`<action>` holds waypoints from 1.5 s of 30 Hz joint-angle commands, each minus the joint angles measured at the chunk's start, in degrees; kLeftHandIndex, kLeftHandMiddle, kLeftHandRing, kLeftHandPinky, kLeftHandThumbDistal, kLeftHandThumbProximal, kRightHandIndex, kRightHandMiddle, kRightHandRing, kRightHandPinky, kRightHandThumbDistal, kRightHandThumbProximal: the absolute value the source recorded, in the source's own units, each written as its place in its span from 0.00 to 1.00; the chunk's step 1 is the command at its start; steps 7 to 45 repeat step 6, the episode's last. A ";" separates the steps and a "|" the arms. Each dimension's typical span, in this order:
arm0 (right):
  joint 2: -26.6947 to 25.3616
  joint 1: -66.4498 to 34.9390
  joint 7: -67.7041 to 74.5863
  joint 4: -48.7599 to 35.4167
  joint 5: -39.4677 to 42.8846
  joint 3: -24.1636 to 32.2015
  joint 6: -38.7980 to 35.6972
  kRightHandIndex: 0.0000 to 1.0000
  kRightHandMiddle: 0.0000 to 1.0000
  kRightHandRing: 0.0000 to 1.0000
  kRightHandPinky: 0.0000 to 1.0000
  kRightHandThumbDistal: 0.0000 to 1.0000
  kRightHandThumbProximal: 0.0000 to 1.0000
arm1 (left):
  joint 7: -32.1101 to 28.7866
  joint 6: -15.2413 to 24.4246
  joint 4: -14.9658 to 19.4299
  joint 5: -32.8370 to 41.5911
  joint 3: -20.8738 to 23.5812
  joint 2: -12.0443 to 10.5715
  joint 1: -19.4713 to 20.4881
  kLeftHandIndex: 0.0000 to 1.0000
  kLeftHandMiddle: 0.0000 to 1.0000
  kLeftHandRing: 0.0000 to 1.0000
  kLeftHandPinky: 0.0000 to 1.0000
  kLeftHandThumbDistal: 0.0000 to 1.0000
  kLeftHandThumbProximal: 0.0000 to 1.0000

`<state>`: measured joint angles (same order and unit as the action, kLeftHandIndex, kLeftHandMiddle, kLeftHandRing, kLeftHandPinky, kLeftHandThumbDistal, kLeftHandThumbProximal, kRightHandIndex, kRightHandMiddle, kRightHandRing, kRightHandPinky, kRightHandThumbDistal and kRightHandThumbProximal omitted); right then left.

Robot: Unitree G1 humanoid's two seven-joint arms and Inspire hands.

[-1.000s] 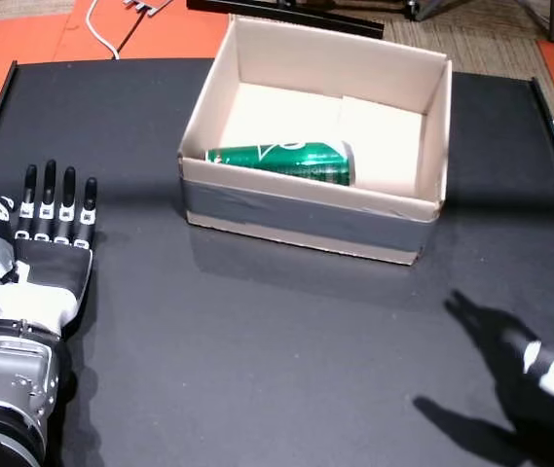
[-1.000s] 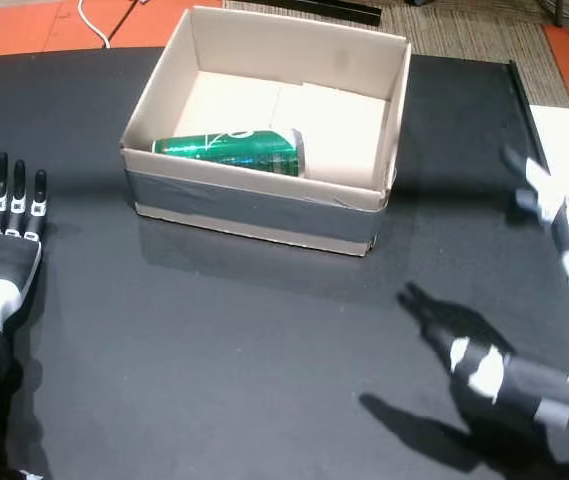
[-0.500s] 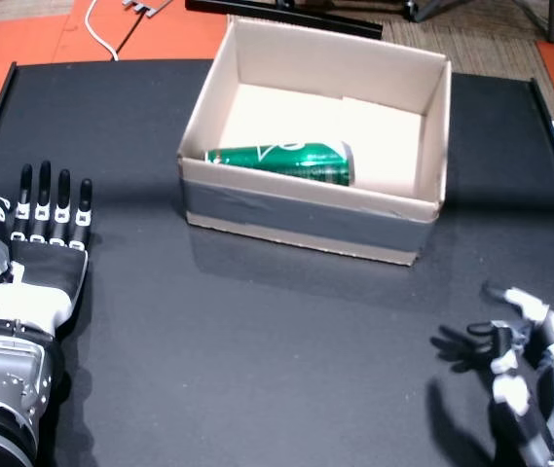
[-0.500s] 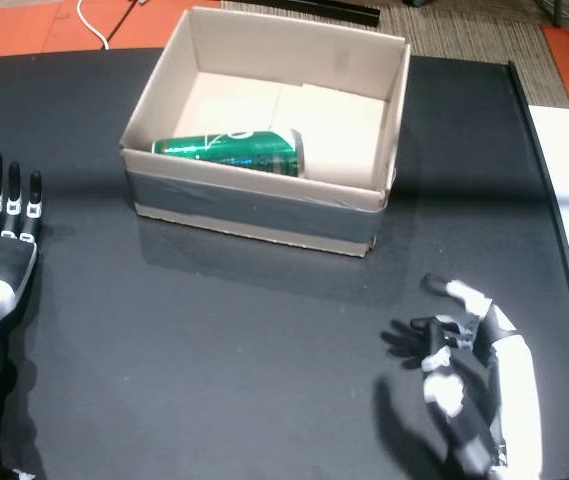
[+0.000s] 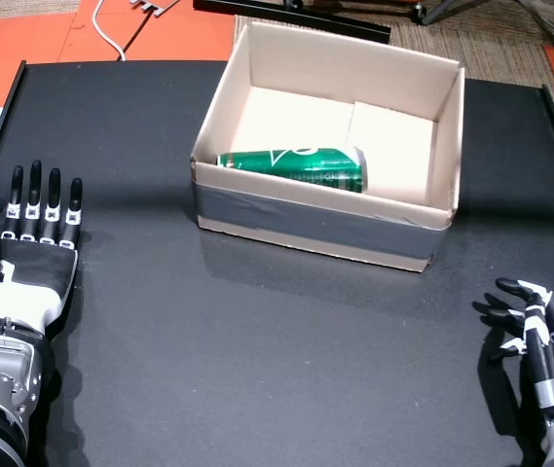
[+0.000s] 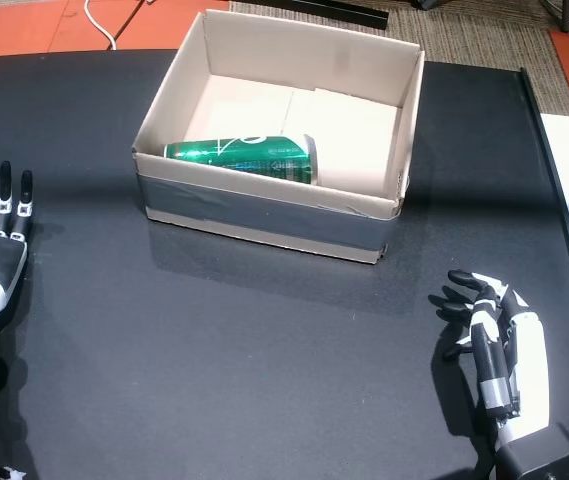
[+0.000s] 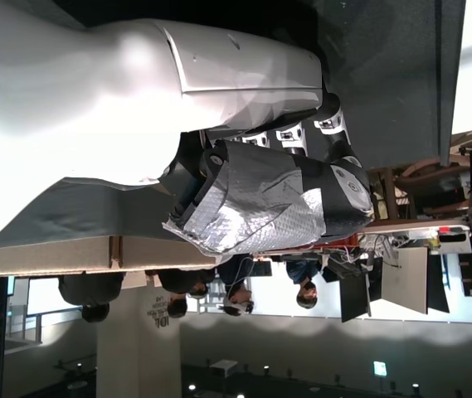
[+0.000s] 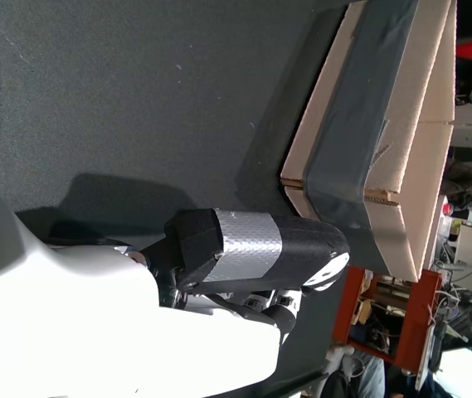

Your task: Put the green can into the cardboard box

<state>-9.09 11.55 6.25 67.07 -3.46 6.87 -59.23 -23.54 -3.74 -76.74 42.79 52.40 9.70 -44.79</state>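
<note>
While the green can point(image 5: 292, 166) lies on its side inside the cardboard box point(image 5: 325, 230), the right hand point(image 6: 499, 345) has drawn back to the counter point(image 5: 257, 341), empty, fingers loosely apart; the left hand point(image 5: 25, 250) rests flat and spread. The task looks done.

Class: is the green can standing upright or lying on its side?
On its side: the green can lies lengthwise inside the cardboard box, against its near wall.

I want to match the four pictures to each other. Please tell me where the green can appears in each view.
Head view: green can lies on its side inside the cardboard box, against the near wall.
Other head view: same place, upper centre.
Left wrist view: not in it.
Right wrist view: not in it; only the box's outside shows.
Shared landmark: the grey tape band on the box.
</note>
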 commanded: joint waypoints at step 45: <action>3.20 -7.17 9.44 2.83 -9.83 -1.38 -15.96 0.42 0.57 0.66 0.76 0.17 0.54 | 0.64 -0.06 -0.73 -0.79 -0.29 0.30 1.50 0.51 0.52 0.61 0.76 0.00 0.60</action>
